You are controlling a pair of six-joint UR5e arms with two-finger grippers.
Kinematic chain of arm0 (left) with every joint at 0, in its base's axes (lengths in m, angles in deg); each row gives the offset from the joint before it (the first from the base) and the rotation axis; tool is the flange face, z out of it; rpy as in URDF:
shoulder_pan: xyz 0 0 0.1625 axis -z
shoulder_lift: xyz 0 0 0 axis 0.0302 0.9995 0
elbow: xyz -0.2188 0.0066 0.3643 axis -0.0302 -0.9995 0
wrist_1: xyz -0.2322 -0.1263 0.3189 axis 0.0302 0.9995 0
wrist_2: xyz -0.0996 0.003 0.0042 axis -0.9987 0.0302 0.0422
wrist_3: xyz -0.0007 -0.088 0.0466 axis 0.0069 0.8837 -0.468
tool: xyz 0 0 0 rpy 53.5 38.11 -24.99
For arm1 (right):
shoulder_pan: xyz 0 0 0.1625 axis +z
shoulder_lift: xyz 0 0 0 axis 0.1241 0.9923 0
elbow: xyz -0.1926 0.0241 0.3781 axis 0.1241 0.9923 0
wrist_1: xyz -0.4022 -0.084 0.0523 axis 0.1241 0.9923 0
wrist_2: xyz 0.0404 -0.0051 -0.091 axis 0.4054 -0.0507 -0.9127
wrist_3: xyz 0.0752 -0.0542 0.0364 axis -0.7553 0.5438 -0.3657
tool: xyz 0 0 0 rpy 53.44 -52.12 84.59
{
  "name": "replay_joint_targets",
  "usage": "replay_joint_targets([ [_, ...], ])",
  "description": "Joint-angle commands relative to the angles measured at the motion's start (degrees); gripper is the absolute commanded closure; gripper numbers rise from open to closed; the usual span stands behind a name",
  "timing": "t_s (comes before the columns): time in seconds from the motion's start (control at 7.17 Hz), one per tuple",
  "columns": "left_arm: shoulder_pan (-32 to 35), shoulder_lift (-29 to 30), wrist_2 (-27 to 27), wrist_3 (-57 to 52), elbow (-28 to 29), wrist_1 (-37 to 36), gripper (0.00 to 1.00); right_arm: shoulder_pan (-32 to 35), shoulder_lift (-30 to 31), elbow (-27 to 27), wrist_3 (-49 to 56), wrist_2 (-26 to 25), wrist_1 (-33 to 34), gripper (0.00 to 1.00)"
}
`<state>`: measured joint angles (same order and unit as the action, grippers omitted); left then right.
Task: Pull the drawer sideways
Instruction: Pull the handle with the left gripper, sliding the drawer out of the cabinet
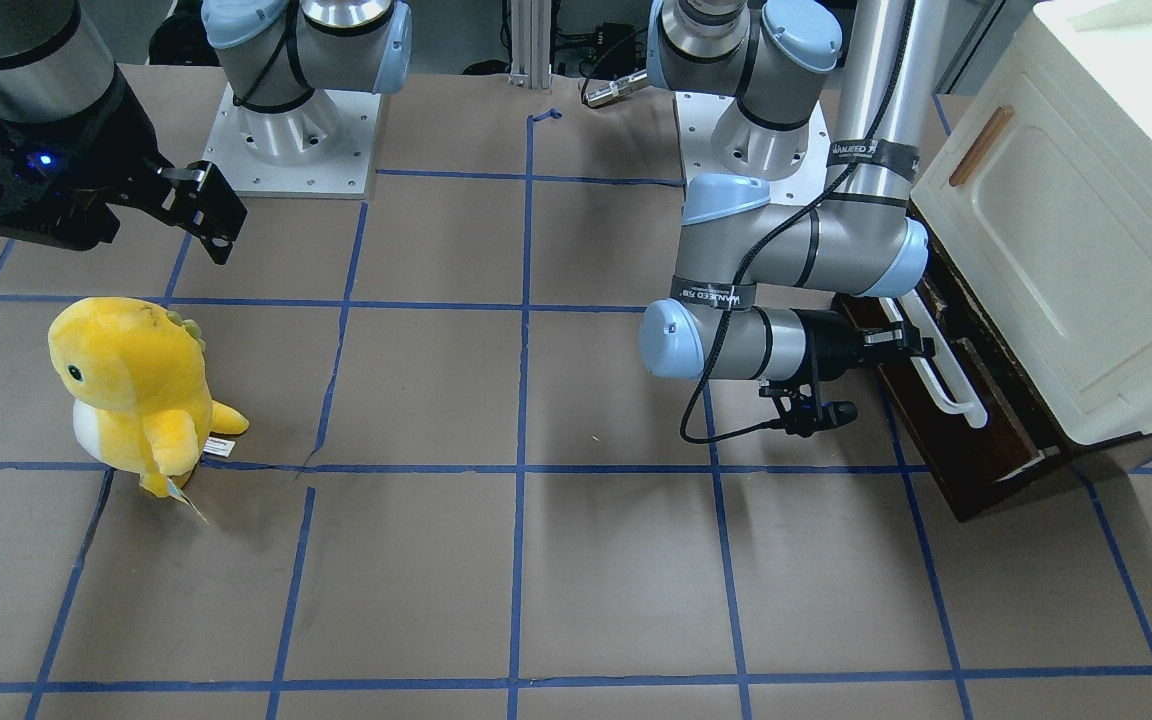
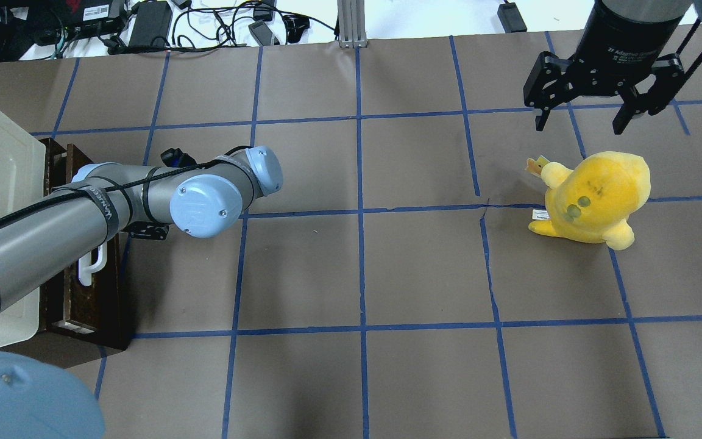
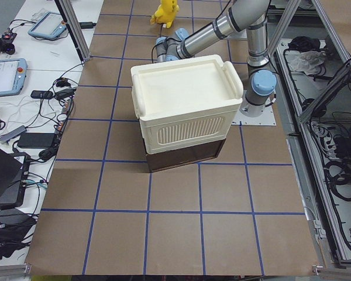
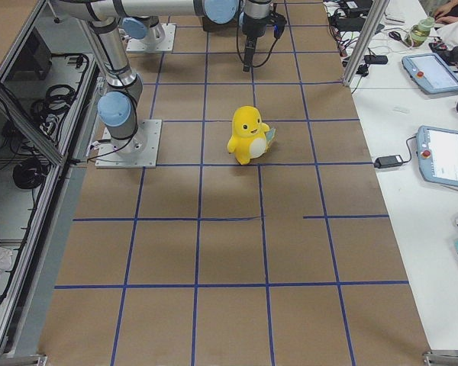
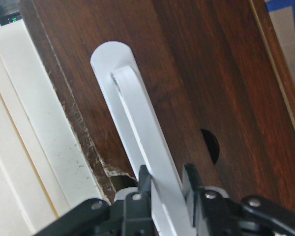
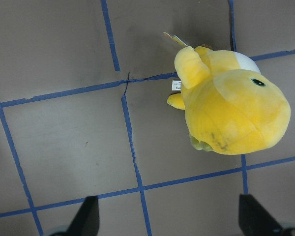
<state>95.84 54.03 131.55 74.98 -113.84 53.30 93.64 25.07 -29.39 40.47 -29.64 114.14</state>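
The drawer has a dark brown wooden front and a long white bar handle. It sits under the cream cabinet and stands pulled out a little. My left gripper is shut on the white handle; a finger sits on each side of the bar. The drawer also shows in the overhead view, partly hidden by my left arm. My right gripper is open and empty, held above the table far from the drawer.
A yellow plush toy stands on the brown paper table cover with blue tape lines, below my right gripper. The cream cabinet door has a small wooden handle. Cables and devices lie along the table's far edge.
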Motion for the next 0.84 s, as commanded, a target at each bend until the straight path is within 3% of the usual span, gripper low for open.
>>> replay_joint_targets([
  [0.0, 0.61, -0.08, -0.05, 0.00, -0.09, 0.00, 0.68, 0.06, 0.00, 0.00, 0.00, 0.00, 0.00, 0.00],
  [0.7, 1.57, 0.00, 0.04, 0.00, 0.00, -0.09, 0.68, -0.02, 0.00, 0.00, 0.00, 0.00, 0.08, 0.00],
])
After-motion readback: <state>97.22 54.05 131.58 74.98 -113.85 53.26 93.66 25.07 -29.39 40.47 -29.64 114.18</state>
